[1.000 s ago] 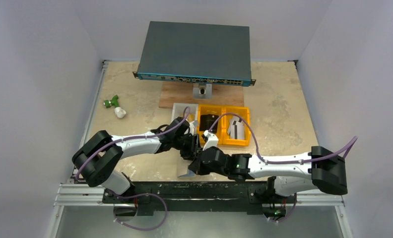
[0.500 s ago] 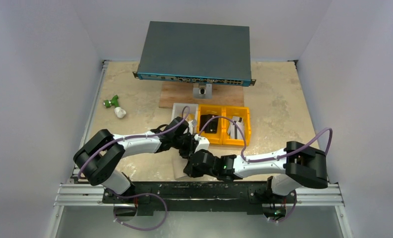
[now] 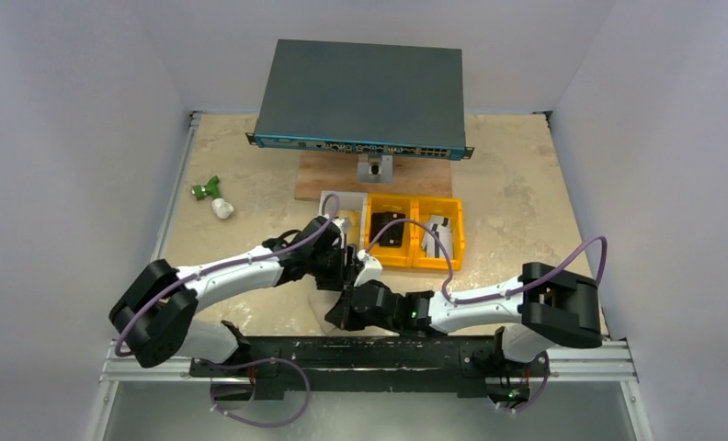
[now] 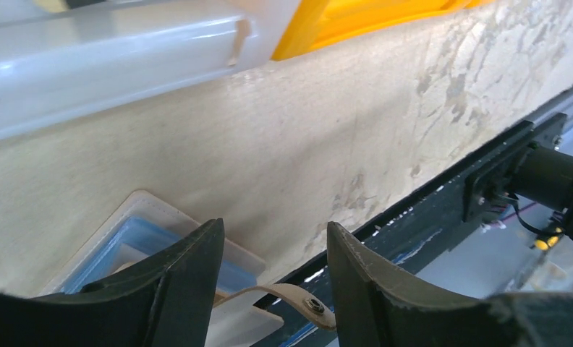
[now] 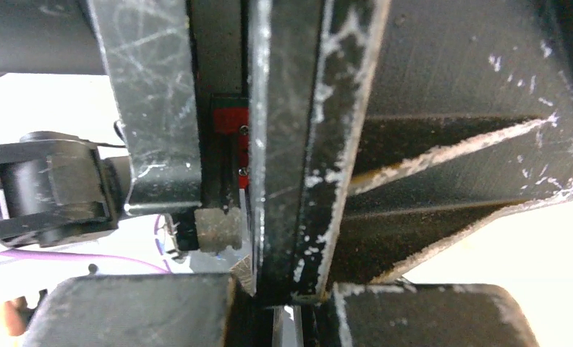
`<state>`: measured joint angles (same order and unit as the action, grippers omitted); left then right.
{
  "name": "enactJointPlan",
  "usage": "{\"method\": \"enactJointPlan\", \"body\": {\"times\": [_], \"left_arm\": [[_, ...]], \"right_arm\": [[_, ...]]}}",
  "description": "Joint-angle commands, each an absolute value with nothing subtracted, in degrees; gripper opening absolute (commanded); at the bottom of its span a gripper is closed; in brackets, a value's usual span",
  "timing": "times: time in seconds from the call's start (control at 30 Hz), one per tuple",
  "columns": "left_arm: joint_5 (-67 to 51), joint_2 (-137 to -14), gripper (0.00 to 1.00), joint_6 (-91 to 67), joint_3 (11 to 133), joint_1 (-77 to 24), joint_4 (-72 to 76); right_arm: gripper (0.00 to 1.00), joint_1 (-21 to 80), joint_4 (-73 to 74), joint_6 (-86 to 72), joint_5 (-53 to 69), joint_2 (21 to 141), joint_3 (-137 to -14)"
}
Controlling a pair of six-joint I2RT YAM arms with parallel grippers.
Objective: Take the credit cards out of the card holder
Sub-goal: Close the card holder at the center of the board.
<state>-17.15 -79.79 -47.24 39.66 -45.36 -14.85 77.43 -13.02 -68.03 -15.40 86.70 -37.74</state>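
Since a second earlier the left arm had swung its elbow out toward the near left corner and the right arm had folded inward, carrying both grippers a little to the left. The card holder lay flat there, pale blue face up, its snap strap hanging past the edge. The left gripper hovered just above it with its fingers spread and nothing between them, probably having let go to take a fresh hold. The right gripper, low beside the holder, was closed tight; whether it pinched a card could not be told. Working at the edge likely gave the fingers room to get under a panel. The yellow bins stood behind.
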Motion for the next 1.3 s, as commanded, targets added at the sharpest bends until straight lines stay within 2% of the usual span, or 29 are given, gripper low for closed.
{"method": "enactJointPlan", "body": {"times": [0.0,0.37,0.6,0.87,1.27], "left_arm": [[-21.55,-70.37,0.55,-44.92,45.28,-46.37,-21.79],[-15.85,-66.87,0.57,-45.88,43.45,-43.50,-27.68],[-23.44,-66.14,0.58,-47.25,36.24,-38.70,-15.72],[-28.88,-68.63,0.50,-48.54,32.09,-36.96,-8.56],[-22.02,-59.18,0.51,-42.14,36.48,-36.92,-20.13]], "right_arm": [[0.02,75.68,-5.12,-73.29,-17.97,91.18,-35.19],[0.00,75.67,-5.19,-77.27,-18.78,92.85,-33.54],[0.00,75.67,-12.15,-79.74,-19.53,87.54,-26.91],[0.00,75.68,-14.39,-80.07,-20.08,83.89,-25.06],[0.01,75.67,-12.89,-79.83,-18.54,81.05,-25.90]]}}
